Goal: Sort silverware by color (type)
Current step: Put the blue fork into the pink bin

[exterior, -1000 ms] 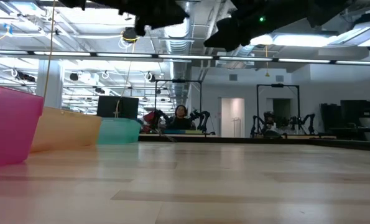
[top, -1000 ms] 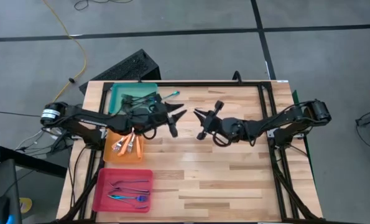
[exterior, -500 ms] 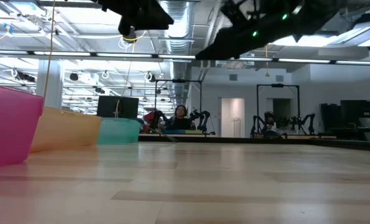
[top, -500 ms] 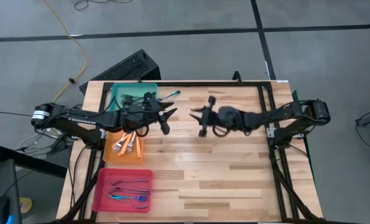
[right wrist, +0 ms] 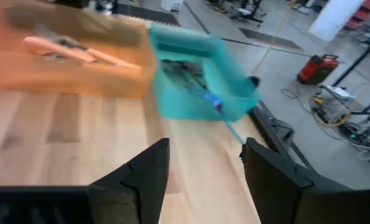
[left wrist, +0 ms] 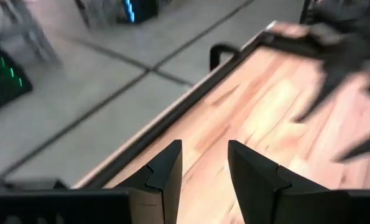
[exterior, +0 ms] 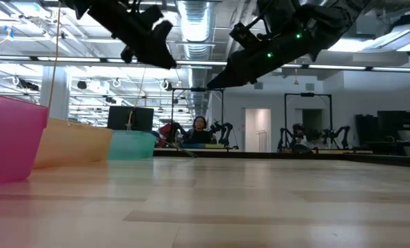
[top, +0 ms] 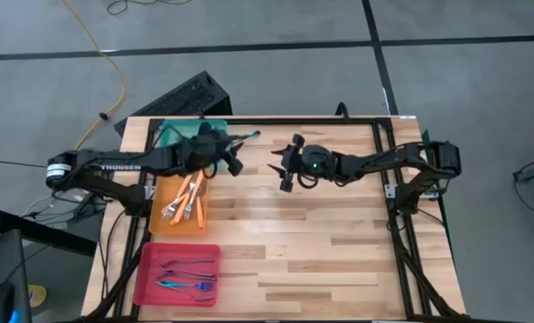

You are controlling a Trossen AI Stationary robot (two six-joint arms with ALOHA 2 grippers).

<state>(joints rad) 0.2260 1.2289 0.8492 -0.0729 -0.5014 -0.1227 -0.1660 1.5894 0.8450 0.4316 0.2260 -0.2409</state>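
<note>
The silverware is distributed across three trays along the left side of the table [top: 320, 233]: orange-handled forks [top: 188, 199] lie in the orange tray [top: 159, 224], a few slim pieces including a blue-handled one [top: 184, 285] lie in the pink tray [top: 145, 269], and dark pieces sit in the teal tray [top: 172, 135], with one blue-handled fork [top: 245, 136] leaning out over that tray's rim toward the middle of the table. My left gripper [top: 233, 161] hangs above the wood just beside the teal tray; its fingers [left wrist: 166, 174] stand apart with nothing between them. My right gripper [top: 283, 168] hangs over the middle of the table's far half, pointing toward the trays and well clear of them; its fingers [right wrist: 144, 174] are spread wide and carry nothing. In the low view both arms are raised off the table surface. A person [exterior: 200, 125] sits in the room beyond the table. A black box stands on the floor behind the teal tray.
</note>
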